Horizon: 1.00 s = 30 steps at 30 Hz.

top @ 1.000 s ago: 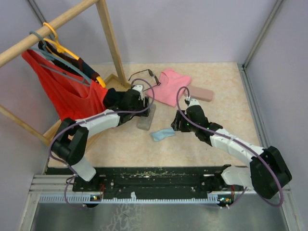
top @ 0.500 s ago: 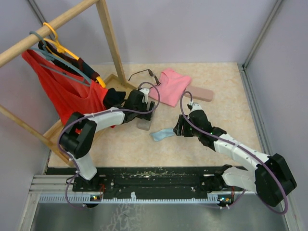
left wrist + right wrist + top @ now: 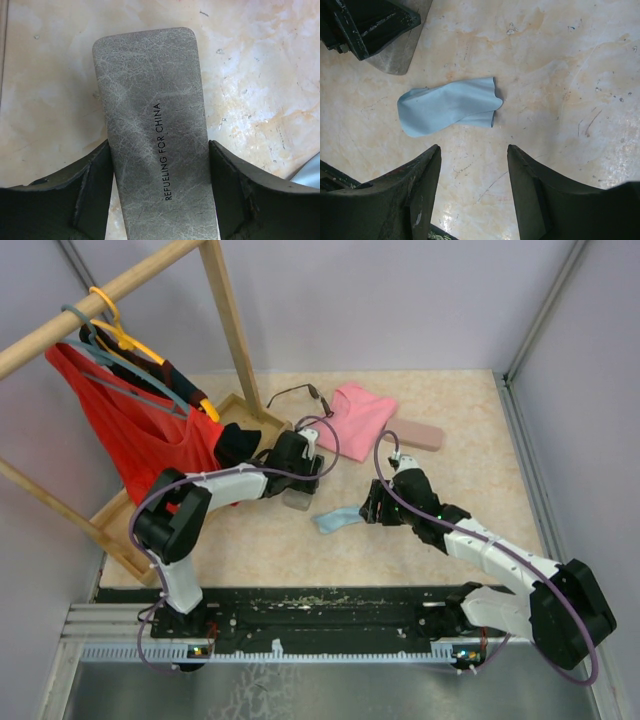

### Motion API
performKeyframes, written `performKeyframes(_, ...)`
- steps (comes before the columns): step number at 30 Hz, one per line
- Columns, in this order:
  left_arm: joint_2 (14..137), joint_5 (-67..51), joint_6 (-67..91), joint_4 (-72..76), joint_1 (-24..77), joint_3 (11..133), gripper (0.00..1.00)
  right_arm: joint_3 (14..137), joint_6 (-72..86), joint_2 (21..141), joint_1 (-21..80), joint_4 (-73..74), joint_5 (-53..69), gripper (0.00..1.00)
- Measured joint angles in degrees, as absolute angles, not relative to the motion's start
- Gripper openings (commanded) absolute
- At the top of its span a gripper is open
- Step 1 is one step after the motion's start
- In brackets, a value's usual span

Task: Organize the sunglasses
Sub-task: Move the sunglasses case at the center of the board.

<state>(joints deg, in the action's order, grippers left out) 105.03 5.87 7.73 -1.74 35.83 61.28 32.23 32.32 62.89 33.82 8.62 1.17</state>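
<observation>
One pair seen: thin dark wire-framed sunglasses (image 3: 295,392) lie on the marbled beige worktop (image 3: 470,410), at 10 o'clock from the folded pink cloth (image 3: 355,420); no second pair shows.
Left change: left gripper (image 3: 159,150) has slid toward 6 o'clock, the oblong grey leather-look case (image 3: 150,100) staying where it was; its fingers press both long edges, grasping it.
Right change: right gripper (image 3: 474,150) has dropped toward 7 o'clock and hangs released, nothing between its fingers, with the crumpled light-blue cloth (image 3: 447,106) just ahead at 11 o'clock.
Meaning: probably staging case and cloth; the sunglasses are untouched, well apart at 12 o'clock from the case.
</observation>
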Motion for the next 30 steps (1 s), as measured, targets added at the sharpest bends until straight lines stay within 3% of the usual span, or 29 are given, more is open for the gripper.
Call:
performKeyframes(14,102.43,14.61,4.40,-2.09,31.86,58.85,0.66,32.23,32.10,63.02,33.82,9.50,2.90,0.55)
performKeyframes(22,102.00,12.53,2.61,-1.30,29.54,58.13,0.86,32.23,31.99,63.07,33.82,10.41,3.16,0.56)
performKeyframes(30,99.09,12.58,2.57,-1.96,29.12,58.11,0.90,32.34,31.53,62.52,33.82,12.27,2.09,0.59)
